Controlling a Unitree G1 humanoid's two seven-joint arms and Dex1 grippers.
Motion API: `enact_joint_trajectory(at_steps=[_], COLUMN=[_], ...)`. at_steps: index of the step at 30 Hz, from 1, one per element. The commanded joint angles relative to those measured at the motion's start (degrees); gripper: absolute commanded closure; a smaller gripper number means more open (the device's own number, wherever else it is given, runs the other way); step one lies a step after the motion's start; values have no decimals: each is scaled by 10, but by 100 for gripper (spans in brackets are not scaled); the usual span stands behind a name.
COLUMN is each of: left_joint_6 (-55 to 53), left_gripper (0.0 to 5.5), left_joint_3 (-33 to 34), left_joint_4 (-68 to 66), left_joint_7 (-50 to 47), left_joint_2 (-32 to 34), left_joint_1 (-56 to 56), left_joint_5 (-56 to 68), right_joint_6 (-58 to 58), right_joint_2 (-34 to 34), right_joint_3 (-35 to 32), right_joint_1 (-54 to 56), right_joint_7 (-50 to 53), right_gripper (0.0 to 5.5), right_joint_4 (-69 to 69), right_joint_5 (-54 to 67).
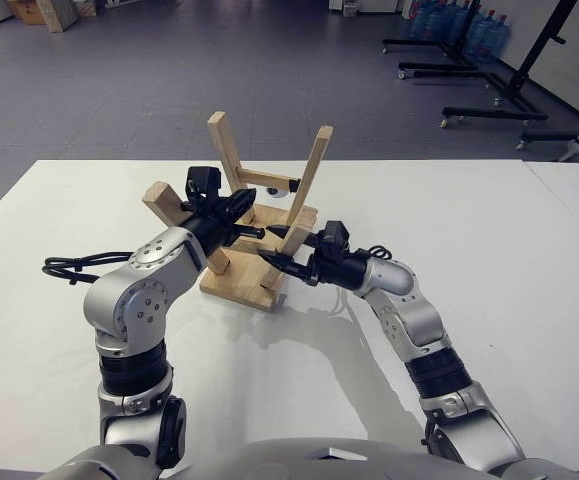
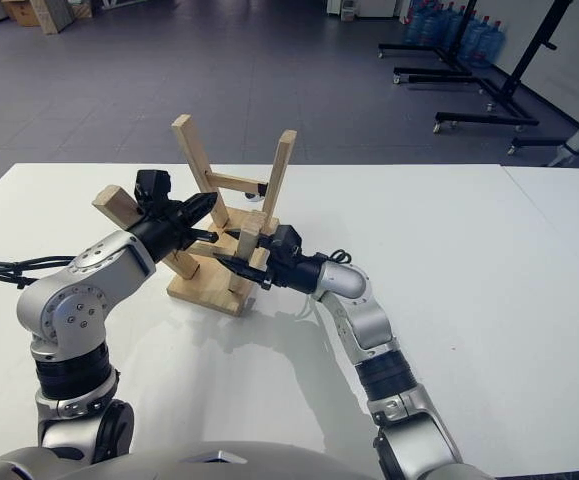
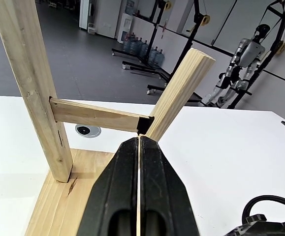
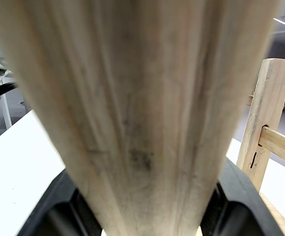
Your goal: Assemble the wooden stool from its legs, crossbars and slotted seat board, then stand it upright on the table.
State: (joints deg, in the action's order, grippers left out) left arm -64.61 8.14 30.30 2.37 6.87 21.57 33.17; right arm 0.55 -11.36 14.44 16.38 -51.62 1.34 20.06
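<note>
The stool lies upside down, its seat board (image 1: 237,284) flat on the white table (image 1: 489,250). Two far legs (image 1: 227,148) (image 1: 310,172) stand up from it, joined by a crossbar (image 1: 266,181). A near left leg (image 1: 167,212) leans outward. My left gripper (image 1: 256,232) is shut, with nothing seen between its fingers (image 3: 127,162), and hovers over the board, pointing at the crossbar (image 3: 95,115). My right gripper (image 1: 281,264) is shut on the near right leg (image 1: 295,236); the leg's wood (image 4: 142,98) sits between the dark fingers (image 4: 58,209).
A black cable (image 1: 69,268) loops on the table by my left arm. A small round disc (image 3: 87,131) lies on the table behind the stool. The table's far edge is close behind the stool. Wheeled stands (image 1: 489,95) are on the floor beyond.
</note>
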Motion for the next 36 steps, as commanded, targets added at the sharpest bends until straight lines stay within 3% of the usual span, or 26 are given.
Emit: enact_joint_trajectory(at_steps=[1,21,27,36], left_joint_6=[3,7,-42,-48], left_gripper=[546,546,546,546], left_joint_3=[-5,8,19,-41], left_joint_4=[3,-7,66,122], left_joint_7=[1,17,-31,-24], left_joint_2=[13,11,-28,35], left_joint_1=[-14,2,6,-52], left_joint_5=[-10,7,38,5], right_joint_6=[19,112,117,108], right_joint_2=[-11,-33,-31,-15], right_joint_3=[11,27,19,17], right_joint_1=[12,29,26,28], right_joint_7=[-3,23,28,58], right_gripper=[344,344,344,344], right_joint_4=[-21,-54,-50,-25], right_joint_5=[-15,-39,-34,-53])
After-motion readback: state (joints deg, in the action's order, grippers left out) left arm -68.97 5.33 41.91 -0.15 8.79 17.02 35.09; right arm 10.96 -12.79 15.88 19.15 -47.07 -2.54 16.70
